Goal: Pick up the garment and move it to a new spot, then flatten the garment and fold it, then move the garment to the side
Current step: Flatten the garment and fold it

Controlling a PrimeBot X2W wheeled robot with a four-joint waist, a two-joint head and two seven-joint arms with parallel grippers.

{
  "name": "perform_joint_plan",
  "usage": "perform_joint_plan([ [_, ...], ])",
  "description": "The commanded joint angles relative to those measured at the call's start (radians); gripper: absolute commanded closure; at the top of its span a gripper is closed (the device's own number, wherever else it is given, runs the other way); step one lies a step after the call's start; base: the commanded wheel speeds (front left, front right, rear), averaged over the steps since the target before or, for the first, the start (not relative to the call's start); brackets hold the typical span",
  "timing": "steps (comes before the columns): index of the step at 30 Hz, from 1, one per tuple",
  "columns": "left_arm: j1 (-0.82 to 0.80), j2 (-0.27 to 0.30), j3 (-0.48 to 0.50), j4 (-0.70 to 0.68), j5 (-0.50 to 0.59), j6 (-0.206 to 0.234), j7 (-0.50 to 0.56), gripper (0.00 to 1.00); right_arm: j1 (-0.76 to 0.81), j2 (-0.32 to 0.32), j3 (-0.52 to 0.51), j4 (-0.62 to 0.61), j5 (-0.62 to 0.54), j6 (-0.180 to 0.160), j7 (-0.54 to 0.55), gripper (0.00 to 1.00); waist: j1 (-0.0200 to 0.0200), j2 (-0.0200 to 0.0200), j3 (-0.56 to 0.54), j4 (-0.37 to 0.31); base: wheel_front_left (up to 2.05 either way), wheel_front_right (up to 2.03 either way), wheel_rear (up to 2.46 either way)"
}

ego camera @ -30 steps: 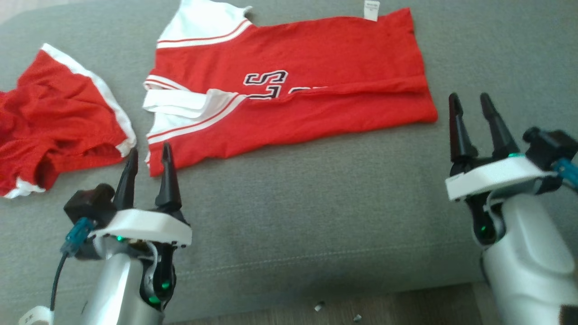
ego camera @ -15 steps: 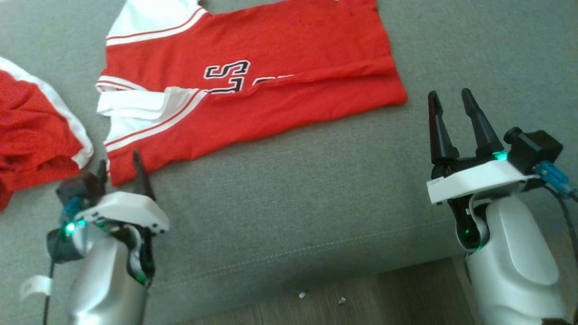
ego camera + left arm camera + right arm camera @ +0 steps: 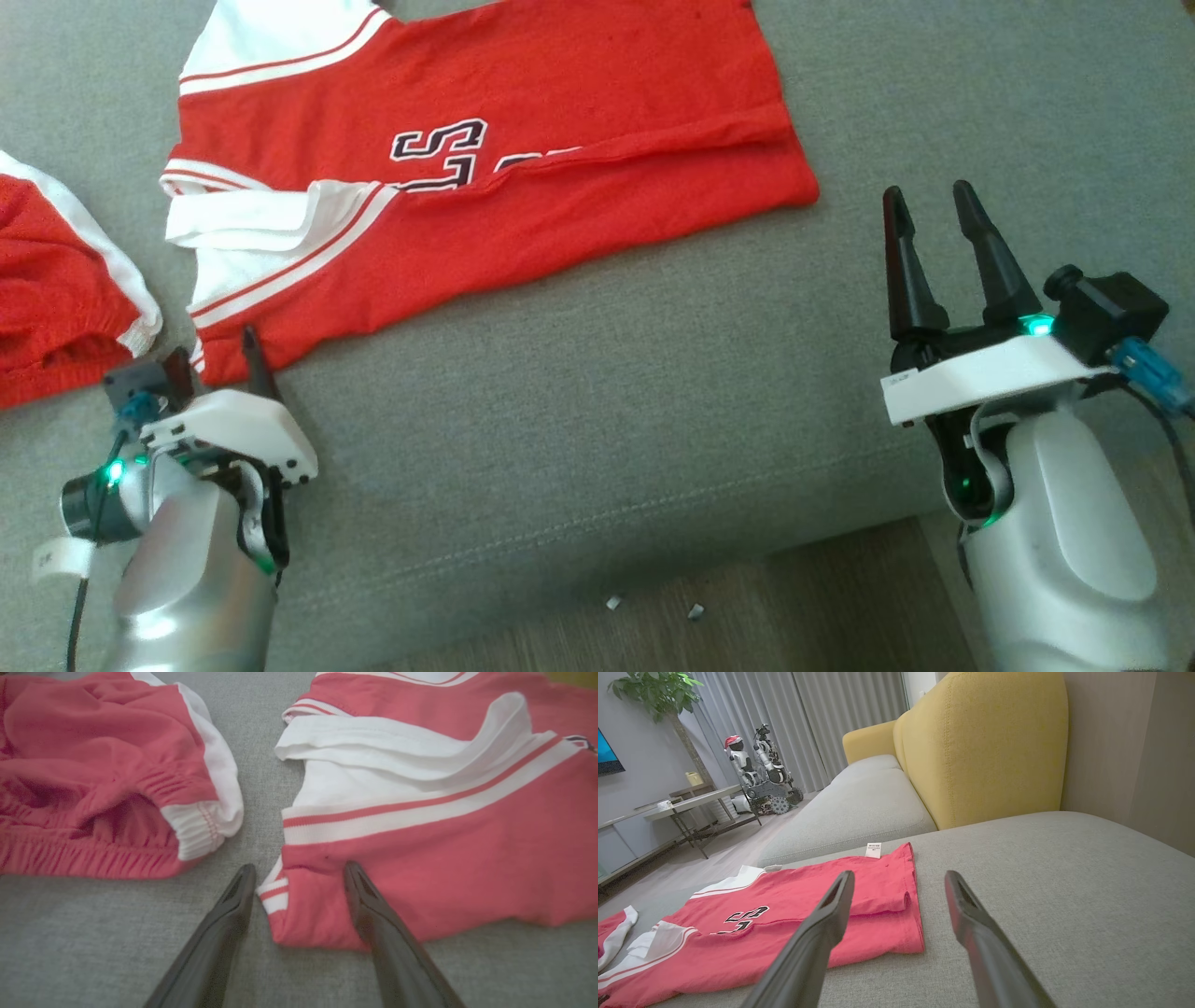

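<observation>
**A:** Whereabouts of the jersey point(image 3: 523, 187)?

**B:** Spread on the grey sofa seat point(image 3: 607, 420), toward its back edge, partly folded lengthwise. Long axis left to right, with the white sleeve end to the left and the plain red end to the right.

**A:** Nearer claw?

**B:** Left claw point(image 3: 299, 870), by far. Wide open and empty, straddling the jersey's near left corner: one finger over red cloth, the other over bare cushion. Cannot tell whether touching.

**A:** And the right claw point(image 3: 928, 201)?

**B:** Also spread apart, holding nothing, about mid-seat, well apart from the right-hand corner.

**A:** Anything in the way?

**B:** Red shorts point(image 3: 56, 308) just left of the left claw, close to that corner but apart from it. Probably best to close on the corner alone, without catching the shorts.
</observation>
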Motion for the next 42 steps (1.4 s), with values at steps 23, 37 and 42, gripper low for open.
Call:
perform_joint_plan([
  [23, -0.049, 0.013, -0.061, -0.13, 0.054, -0.062, -0.004, 1.0, -0.067, 0.045, -0.123, 0.116, 0.119, 0.006, 0.159, 0.0, 0.0, 0.0, -0.006, 0.099, 0.0, 0.0, 0.0],
  [37, 0.002, -0.023, -0.118, -0.376, 0.098, -0.065, -0.005, 1.0, -0.332, 0.05, -0.354, 0.477, 0.062, 0.006, 0.246, 0.0, 0.0, 0.0, 0.061, 0.197, 0.0, 0.0, 0.0],
  [42, 0.001, -0.026, -0.127, -0.402, 0.103, -0.061, -0.005, 1.0, -0.394, 0.053, -0.399, 0.569, 0.004, 0.006, 0.233, 0.0, 0.0, 0.0, 0.081, 0.207, 0.0, 0.0, 0.0],
])
